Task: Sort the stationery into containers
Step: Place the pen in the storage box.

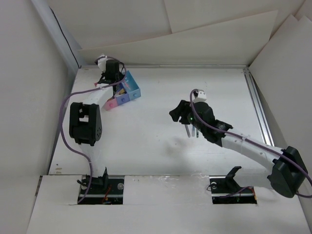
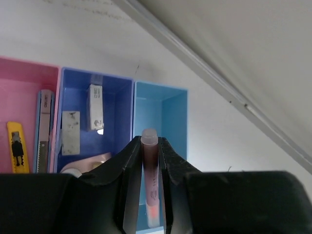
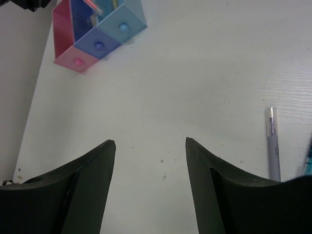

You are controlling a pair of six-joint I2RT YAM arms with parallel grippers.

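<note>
1. The left pincer [image 2: 149, 146] is clenching a pink pen [image 2: 150, 195] between its jaws, with the pen's rounded end poking out just past the tips.
2. Directly ahead of those tips, the light blue bin [image 2: 173, 114] is sitting open. The dark blue bin [image 2: 117, 105], holding pale eraser-like blocks [image 2: 96, 107], is lying just to the pincer's left, and the pink bin [image 2: 24, 83] farther left.
3. The step in hand is probably dropping the pen into the light blue bin. It is worth centring the pincer over that compartment, clear of the divider on its left. It should then come down close before letting go, so the long pen goes sliding in instead of bouncing off the rim.
4. The right pincer [image 3: 150, 141] is hanging released and empty above the counter [image 3: 195, 73]. A purple pen [image 3: 273, 146] is lying on the counter to its right, looking like a candidate for the next pick.
</note>
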